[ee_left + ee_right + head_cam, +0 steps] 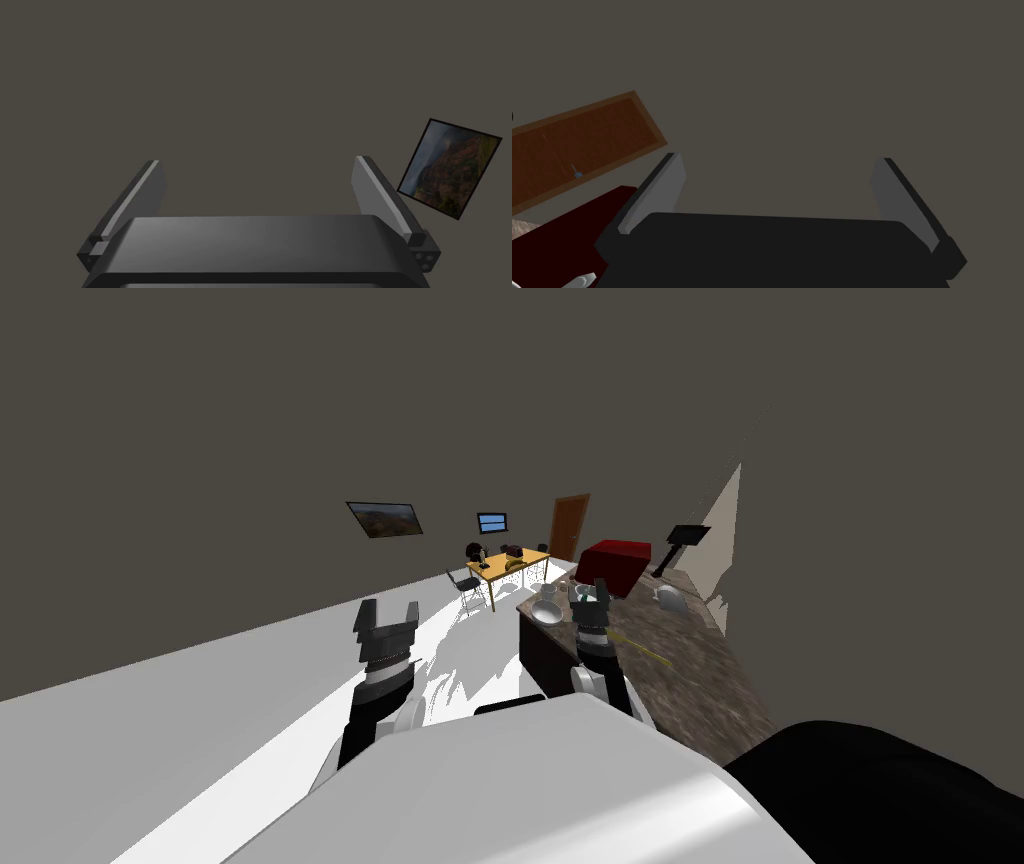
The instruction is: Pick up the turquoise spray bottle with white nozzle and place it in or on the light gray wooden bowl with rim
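The left arm (372, 713) and the right arm (603, 673) were stretched forward, side by side. The left gripper (388, 614) pointed ahead, its two fingers (145, 192) standing wide apart. The right gripper (591, 591) was held further forward, its fingers spread apart too.

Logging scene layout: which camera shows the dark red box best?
Head view: the dark red box shows nearly whole at the far end of the counter. The right wrist view catches one part beside the right claw; the left wrist view faces a wall.

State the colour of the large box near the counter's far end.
The large box is dark red; the head view shows it best.
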`<state>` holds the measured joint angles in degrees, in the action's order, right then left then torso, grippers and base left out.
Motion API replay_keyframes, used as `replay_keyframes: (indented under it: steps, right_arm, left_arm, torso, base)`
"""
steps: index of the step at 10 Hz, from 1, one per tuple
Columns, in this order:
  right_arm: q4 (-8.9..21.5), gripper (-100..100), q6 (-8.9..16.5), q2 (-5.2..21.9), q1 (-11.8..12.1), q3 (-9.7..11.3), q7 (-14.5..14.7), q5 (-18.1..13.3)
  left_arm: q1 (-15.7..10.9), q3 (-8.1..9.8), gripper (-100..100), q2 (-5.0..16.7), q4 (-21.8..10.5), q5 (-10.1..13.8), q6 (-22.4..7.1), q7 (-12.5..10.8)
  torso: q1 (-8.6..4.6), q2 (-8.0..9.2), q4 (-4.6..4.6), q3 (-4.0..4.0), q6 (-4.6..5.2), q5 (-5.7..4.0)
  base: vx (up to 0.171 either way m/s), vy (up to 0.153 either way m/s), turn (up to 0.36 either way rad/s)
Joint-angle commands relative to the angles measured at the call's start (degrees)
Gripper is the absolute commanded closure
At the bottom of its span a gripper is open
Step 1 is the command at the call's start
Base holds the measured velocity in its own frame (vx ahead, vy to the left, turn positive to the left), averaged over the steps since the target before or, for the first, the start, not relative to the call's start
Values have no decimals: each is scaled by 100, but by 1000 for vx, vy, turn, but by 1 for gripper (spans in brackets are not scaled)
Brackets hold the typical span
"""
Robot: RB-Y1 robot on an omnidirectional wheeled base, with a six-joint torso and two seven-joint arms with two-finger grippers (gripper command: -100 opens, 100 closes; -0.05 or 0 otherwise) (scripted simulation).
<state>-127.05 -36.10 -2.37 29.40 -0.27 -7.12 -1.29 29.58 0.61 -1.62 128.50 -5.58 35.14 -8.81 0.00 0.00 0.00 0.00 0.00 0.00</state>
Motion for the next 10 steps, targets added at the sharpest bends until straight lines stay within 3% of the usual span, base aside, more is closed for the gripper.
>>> replay_keyframes:
  steps: [1,5,10]
  right_arm:
    - [56,-100,48,269,28,-85,42,-15]
    - [262,-100,251,811,157,-375,184,-73]
    - [634,-100,733,1486,523,-933,460,-203]
  left_arm:
    - [0,0,0,0,0,0,0,0]
    - [0,-1,0,-1,0,0,0,0]
    - [1,-1,0,-1,0,0,0,0]
  torso:
    - [0,0,0,0,0,0]
    - [36,-13,-3,-7,0,8]
    - [50,-32,-7,-18,0,12]
  base:
    - [6,44,-20]
    - [30,98,-31]
    - [75,134,-45]
